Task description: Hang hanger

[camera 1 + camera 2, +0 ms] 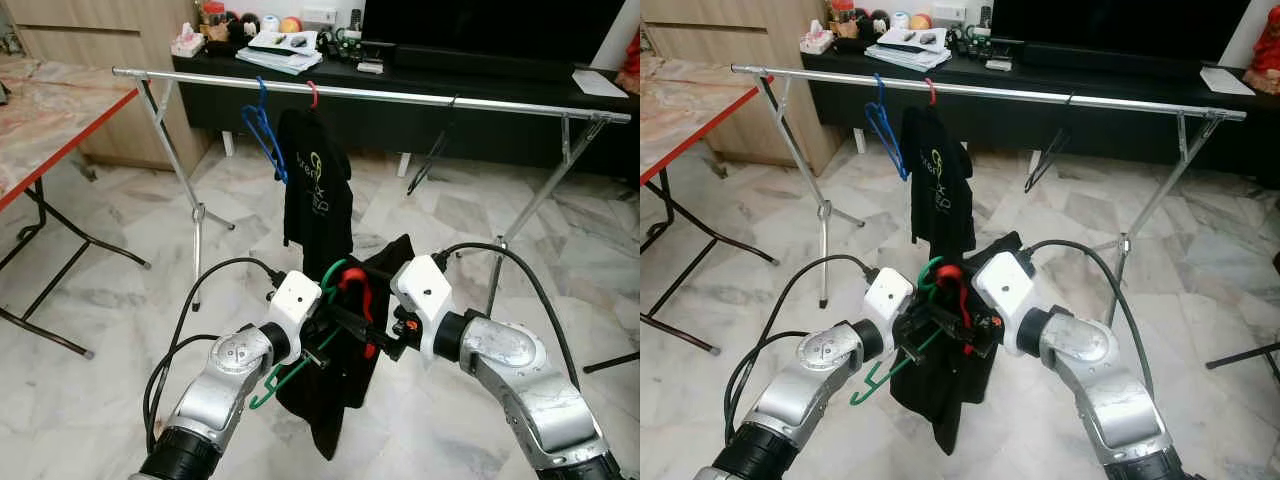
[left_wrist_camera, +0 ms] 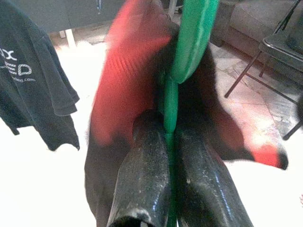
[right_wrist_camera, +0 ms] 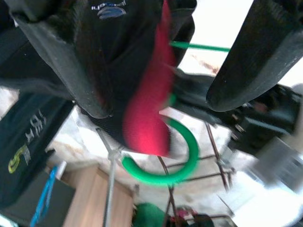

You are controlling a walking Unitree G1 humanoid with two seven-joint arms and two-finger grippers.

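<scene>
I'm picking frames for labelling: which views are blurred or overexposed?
Both eye views are sharp and evenly lit. In the left wrist view the red hanger is smeared and the floor blown out white. The right wrist view is blurred throughout, bright behind the green hanger.

Two silver arms showing, white-capped at the wrists

Black cables are looping from each white wrist housing; glossy black fingers (image 2: 142, 189) are gleaming; the metal forearms are looking scuffed and mottled

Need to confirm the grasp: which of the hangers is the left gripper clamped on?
The green hanger: its stem sits between the left gripper fingers. The red hanger overlaps it; the blue hanger hangs on the rail.
</scene>
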